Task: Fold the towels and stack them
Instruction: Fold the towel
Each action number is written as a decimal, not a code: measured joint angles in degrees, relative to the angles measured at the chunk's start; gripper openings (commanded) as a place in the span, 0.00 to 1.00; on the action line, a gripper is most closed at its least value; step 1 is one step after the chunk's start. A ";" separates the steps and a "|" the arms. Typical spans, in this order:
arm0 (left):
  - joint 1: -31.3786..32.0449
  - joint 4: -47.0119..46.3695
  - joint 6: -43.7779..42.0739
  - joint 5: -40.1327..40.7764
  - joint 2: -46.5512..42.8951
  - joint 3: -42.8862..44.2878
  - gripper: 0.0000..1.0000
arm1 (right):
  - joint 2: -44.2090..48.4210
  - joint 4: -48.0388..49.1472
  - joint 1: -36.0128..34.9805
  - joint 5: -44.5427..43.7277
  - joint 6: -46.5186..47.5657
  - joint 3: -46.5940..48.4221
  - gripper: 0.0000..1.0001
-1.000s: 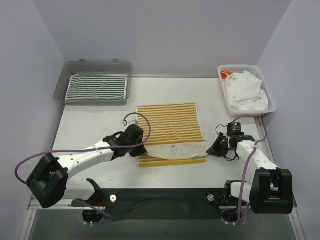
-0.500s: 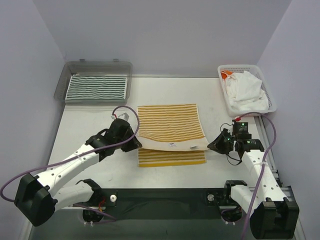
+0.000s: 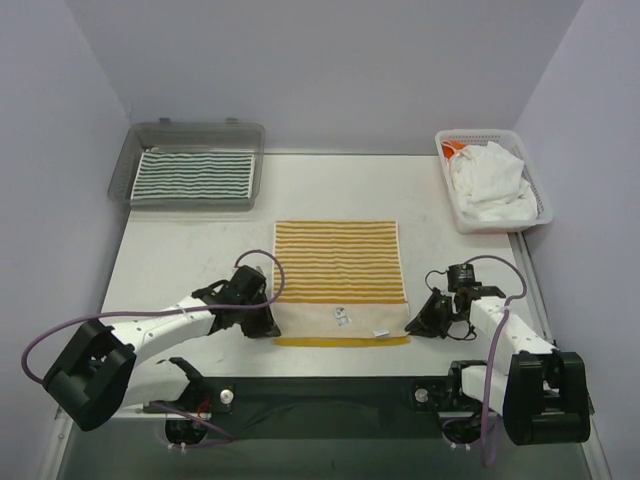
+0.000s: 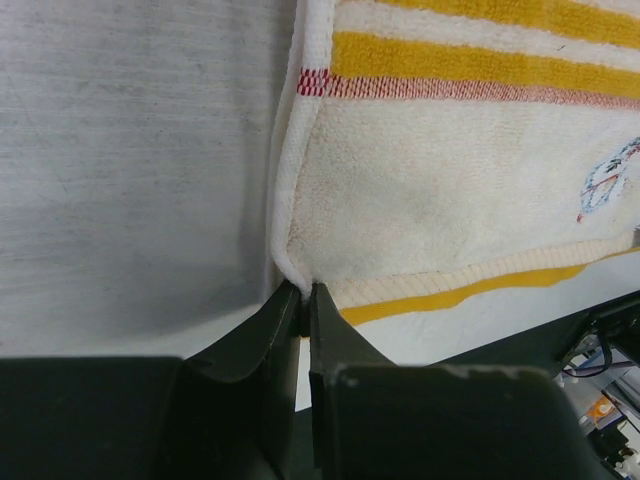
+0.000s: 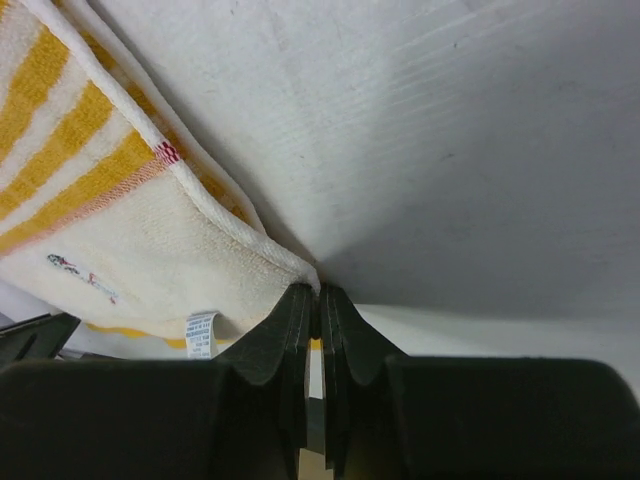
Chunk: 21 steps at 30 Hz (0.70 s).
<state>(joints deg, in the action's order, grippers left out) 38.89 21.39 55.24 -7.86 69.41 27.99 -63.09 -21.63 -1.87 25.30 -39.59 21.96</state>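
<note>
A yellow-striped towel point(image 3: 338, 275) lies folded at the center of the white bench point(image 3: 190, 250), its striped half toward the top of the frame and a plain cream flap along its lower edge, where a small printed patch point(image 3: 343, 317) and a white label point(image 3: 380, 331) show. The left tool point(image 3: 268, 322) is clamped on the flap's lower-left corner and the right tool point(image 3: 415, 326) on its lower-right corner. Both wrist views show the fingers pressed together with a pinch of cloth between their tips, low against the bench surface. At the upper left of the frame, a green-striped towel point(image 3: 195, 175) rests folded flat inside a clear grey tray point(image 3: 190, 132). At the upper right, 1 white mesh basket point(image 3: 540, 205) holds crumpled white towels point(image 3: 490, 185), with something orange point(image 3: 452, 150) showing at its far end.
</note>
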 measured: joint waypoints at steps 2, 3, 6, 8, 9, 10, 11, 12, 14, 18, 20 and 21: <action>0.00 -0.63 0.00 -0.15 0.28 0.00 0.00 | -0.42 0.83 0.00 0.31 -0.11 0.00 0.00; 0.00 -0.94 0.00 -0.20 0.39 0.00 0.00 | -0.59 1.20 0.00 0.48 -0.17 0.00 0.00; 0.00 -1.33 0.00 -0.20 0.48 0.00 0.00 | -1.14 1.97 0.00 1.03 -0.52 0.00 0.00; 0.00 -1.27 -0.04 -0.13 0.39 0.00 0.00 | -1.16 2.14 0.00 1.14 -0.59 0.00 0.00; 0.00 -1.11 -0.11 -0.02 0.28 0.02 0.00 | -1.05 2.10 0.00 1.07 -0.57 0.04 0.00; -0.02 -0.79 -0.31 0.28 0.09 0.15 0.00 | -0.81 1.84 -0.02 0.72 -0.50 0.22 0.00; -0.07 0.26 -0.50 0.90 -0.09 0.63 0.00 | -0.44 1.18 -0.07 -0.04 -0.42 0.61 0.00; -0.17 0.98 -0.66 1.33 -0.26 1.16 0.00 | 0.13 0.42 -0.07 -0.72 -0.26 1.20 0.00; -0.50 3.21 -1.22 2.29 -1.16 3.21 0.00 | 2.03 -1.95 -0.07 -1.62 -0.07 3.30 0.00; -0.76 7.58 -2.36 4.17 -4.52 9.29 0.00 | 7.37 -6.58 -0.09 -2.82 0.42 10.43 0.00; -0.76 9.29 -2.89 4.76 -6.78 12.07 0.00 | 10.32 -8.55 -0.07 -3.02 0.52 13.81 0.00; -0.76 10.29 -3.02 4.90 -8.02 13.25 0.00 | 12.11 -9.94 -0.09 -3.06 0.55 15.50 0.00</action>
<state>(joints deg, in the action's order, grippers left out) 38.13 31.68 52.23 -2.96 61.39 41.23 -50.98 -31.57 -1.96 22.24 -39.05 37.45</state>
